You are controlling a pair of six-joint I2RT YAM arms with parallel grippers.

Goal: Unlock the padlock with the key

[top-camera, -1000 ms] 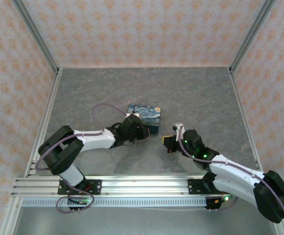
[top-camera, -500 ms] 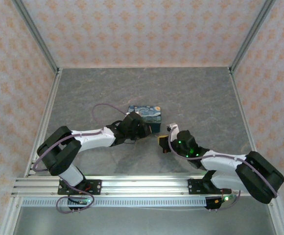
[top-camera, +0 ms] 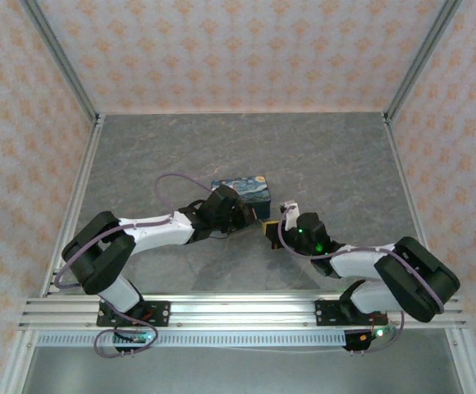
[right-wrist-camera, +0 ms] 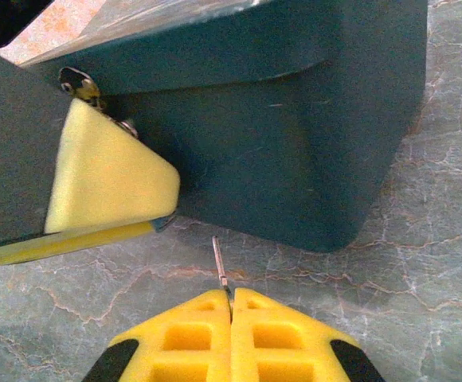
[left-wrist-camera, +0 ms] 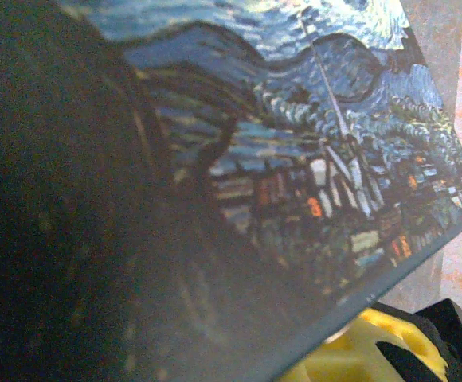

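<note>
Evidently nearer, the right gripper (right-wrist-camera: 231,306), clamped tight on the key (right-wrist-camera: 221,267), aimed its blade at the teal box (right-wrist-camera: 295,143), the padlock (right-wrist-camera: 76,82) lying ahead and leftward, half-hidden behind a finger (right-wrist-camera: 103,171) of the left gripper (top-camera: 250,217), whose grip was unclear.

top external: high behind arm bases, looking down over whole bench (top-camera: 320,156) | left wrist: tight on box (left-wrist-camera: 311,159) lid | right wrist: low past own fingers (right-wrist-camera: 191,334), facing box side | shared: box
</note>
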